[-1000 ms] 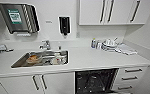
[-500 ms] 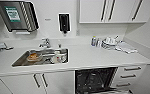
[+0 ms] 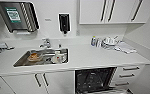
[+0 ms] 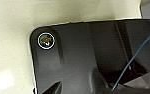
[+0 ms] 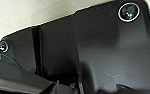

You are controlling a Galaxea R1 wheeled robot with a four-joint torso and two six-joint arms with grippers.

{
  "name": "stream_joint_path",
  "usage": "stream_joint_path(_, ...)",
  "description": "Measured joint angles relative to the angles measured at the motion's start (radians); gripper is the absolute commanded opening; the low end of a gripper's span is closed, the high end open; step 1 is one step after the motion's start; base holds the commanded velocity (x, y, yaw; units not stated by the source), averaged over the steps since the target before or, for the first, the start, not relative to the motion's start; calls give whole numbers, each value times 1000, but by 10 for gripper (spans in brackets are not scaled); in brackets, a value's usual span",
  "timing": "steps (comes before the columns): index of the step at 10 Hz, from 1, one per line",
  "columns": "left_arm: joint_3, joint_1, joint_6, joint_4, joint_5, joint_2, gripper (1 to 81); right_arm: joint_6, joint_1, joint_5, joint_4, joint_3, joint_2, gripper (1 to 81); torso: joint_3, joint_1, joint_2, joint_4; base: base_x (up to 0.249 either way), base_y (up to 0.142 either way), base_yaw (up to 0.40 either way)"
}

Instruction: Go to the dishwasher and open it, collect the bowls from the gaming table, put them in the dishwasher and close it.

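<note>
Kitchen counter ahead, dishwasher open beneath it.

In the head view the dishwasher sits under the white counter, right of the sink; its door is let down toward the lower picture edge and the dark inside with wire racks shows. White cabinet doors with bar handles stand to its left, drawers to its right. The counter's front edge runs across just above the opening, ending by the right wall. Crockery is stacked at the counter's back right. Both wrist views look down on pale floor past the robot's dark plate; whether either gripper's fingers are wide or narrow, I cannot tell.
</note>
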Motion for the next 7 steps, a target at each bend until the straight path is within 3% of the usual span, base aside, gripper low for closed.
stream_joint_path(7, 0, 8, 0, 0, 3, 3, 811, 1, -1, 8, 0, -1, -12, 811, 131, -157, 239, 0, 0, 0, 0)
